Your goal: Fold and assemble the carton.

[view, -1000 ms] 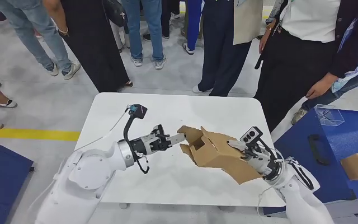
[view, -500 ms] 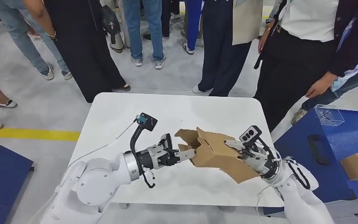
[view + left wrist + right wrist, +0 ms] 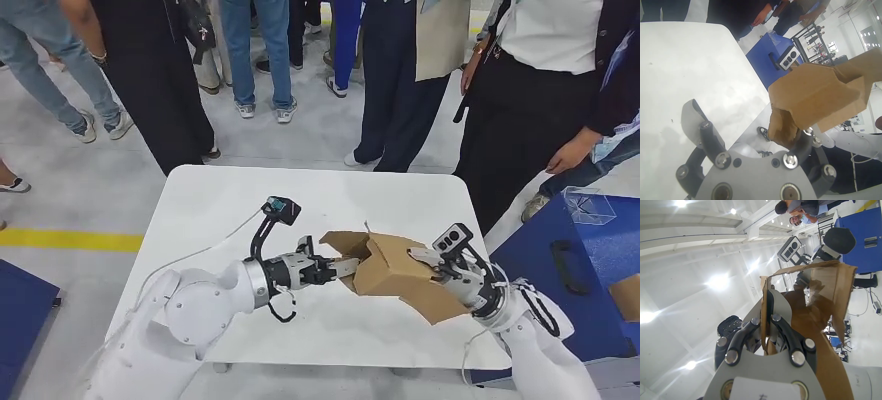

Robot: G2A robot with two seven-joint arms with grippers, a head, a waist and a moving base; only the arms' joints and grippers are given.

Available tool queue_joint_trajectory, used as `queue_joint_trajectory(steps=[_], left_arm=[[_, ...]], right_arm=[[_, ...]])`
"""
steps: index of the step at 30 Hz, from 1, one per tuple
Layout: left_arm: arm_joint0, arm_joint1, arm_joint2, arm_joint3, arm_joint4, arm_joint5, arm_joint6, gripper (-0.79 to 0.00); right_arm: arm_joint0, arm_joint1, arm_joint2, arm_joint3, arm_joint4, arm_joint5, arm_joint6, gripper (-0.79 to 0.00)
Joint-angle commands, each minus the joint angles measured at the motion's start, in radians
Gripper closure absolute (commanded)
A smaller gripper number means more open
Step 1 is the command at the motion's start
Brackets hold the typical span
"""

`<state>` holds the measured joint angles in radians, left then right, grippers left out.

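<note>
Left claw (image 3: 345, 268) nearer, wide open, one tip against carton (image 3: 402, 274).

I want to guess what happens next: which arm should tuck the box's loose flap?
Probably left. The open left gripper is at the loose flap of the carton, one finger touching it. The right gripper is clamped on the carton's other end, steadying it.

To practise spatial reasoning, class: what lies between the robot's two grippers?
The cardboard carton, in the top view: the right gripper grips one wall, the open left gripper meets its flap.
</note>
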<state>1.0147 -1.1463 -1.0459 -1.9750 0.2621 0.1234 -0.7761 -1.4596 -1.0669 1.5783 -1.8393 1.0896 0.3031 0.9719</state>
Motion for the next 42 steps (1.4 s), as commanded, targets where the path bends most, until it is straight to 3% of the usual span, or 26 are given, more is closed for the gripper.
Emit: queue_joint_trajectory(steps=[1, 6, 11, 27, 31, 34, 38, 42], left_arm=[[0.021, 0.003, -0.023, -0.022, 0.003, -0.003, 0.020, -0.785], [0.080, 0.013, -0.077, -0.086, 0.011, -0.019, 0.048, -0.785], [0.105, 0.015, -0.068, -0.119, 0.039, -0.041, 0.036, -0.785], [-0.001, -0.009, 0.042, -0.012, 0.062, 0.033, -0.003, -0.785], [0.026, -0.005, 0.002, -0.052, 0.062, 0.017, 0.040, -0.785], [0.081, 0.005, -0.071, -0.091, 0.038, -0.015, 0.068, -0.785], [0.136, 0.019, -0.143, -0.108, 0.034, -0.027, 0.030, -0.785], [0.154, 0.024, -0.164, -0.093, 0.031, -0.040, 0.003, -0.785]], right_arm=[[0.006, 0.000, 0.000, 0.004, -0.003, -0.004, -0.006, 0.000], [0.014, 0.001, -0.002, 0.008, -0.032, -0.024, -0.014, 0.000], [0.015, 0.001, -0.015, 0.009, -0.049, -0.033, -0.012, 0.000], [0.007, 0.003, -0.014, 0.007, -0.041, -0.022, 0.002, 0.000], [0.024, 0.000, -0.017, 0.030, 0.011, 0.000, -0.043, 0.000], [0.039, -0.002, -0.020, 0.042, 0.035, 0.013, -0.059, 0.000], [0.051, -0.003, -0.019, 0.046, 0.069, 0.032, -0.075, 0.000], [0.059, -0.004, -0.018, 0.042, 0.091, 0.049, -0.086, 0.000]])
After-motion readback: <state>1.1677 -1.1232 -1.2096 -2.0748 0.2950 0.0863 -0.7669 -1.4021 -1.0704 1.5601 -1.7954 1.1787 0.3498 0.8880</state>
